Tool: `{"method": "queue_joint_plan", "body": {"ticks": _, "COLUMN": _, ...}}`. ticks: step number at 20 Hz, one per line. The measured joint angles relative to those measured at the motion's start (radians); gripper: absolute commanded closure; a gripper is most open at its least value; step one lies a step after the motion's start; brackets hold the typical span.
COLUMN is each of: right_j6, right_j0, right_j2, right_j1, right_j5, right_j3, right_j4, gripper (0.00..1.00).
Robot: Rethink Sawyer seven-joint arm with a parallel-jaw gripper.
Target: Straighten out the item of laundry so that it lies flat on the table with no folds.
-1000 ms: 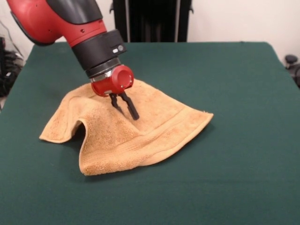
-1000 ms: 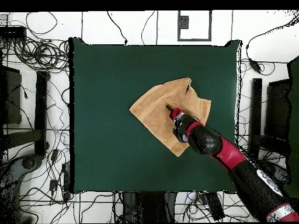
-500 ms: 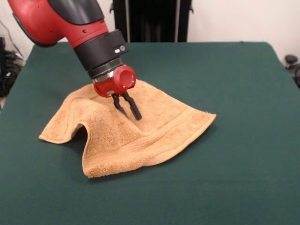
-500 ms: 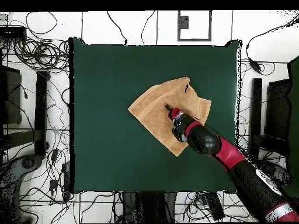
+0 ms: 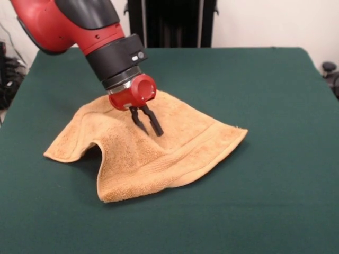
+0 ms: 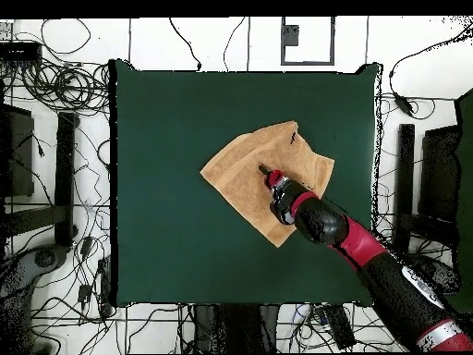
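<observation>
you're maybe halfway: the towel (image 5: 153, 145) sits mid-table, still humped with a tunnel fold at its front-left corner, the gripper (image 5: 149, 123) open wide on the cloth near its middle, on a dark green table (image 5: 275, 190) ringed by floor cables (image 6: 55, 88).

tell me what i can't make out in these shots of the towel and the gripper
- Front view: whether the gripper presses on the towel or only rests on it; the tips sink into the pile.
- Overhead view: the arm covers the gripper and part of the towel.
- Front view: what lies under the raised hump at the towel's edge; the cloth hides it.
</observation>
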Motion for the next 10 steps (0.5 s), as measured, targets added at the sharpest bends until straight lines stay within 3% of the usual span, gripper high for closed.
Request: {"method": "queue_joint_plan", "body": {"ticks": 10, "right_j6": 0.000, "right_j0": 0.000, "right_j2": 0.007, "right_j1": 0.012, "right_j5": 0.000, "right_j3": 0.001, "right_j4": 0.012, "gripper": 0.00}}
